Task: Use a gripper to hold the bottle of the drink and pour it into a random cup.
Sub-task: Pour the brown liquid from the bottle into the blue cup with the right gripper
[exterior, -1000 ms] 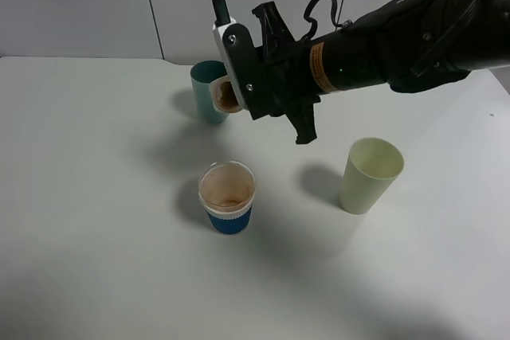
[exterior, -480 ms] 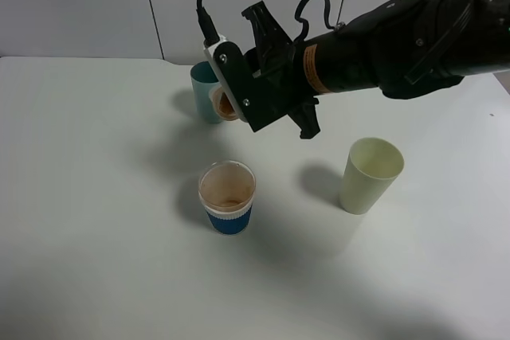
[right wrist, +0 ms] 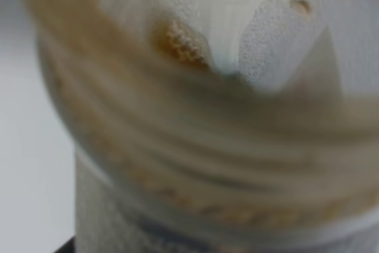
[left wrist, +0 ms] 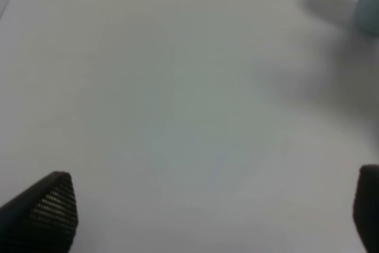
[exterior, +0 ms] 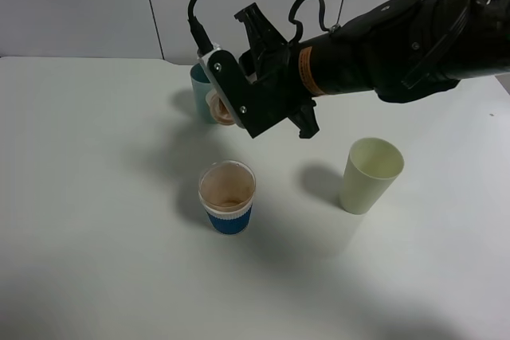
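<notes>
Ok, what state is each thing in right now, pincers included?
Bottle: capless, tipped on its side, held in the air; no stream visible.
Right pincer: shut on the bottle.
Left pincer: open, holding nothing.
Blue-band cup: upright, brown-stained inside.
Teal cup: upright, partly hidden.
Pale green cup: upright, looks empty.

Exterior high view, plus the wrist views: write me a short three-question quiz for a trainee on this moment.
1. True or false: the right gripper holds the bottle above the table.
2. Which cup stands rightmost in the exterior view? A teal, B the pale green cup, C blue-banded.
3. Fill in: the left gripper is ___.
Key: 1 true; 2 B; 3 open.
</notes>
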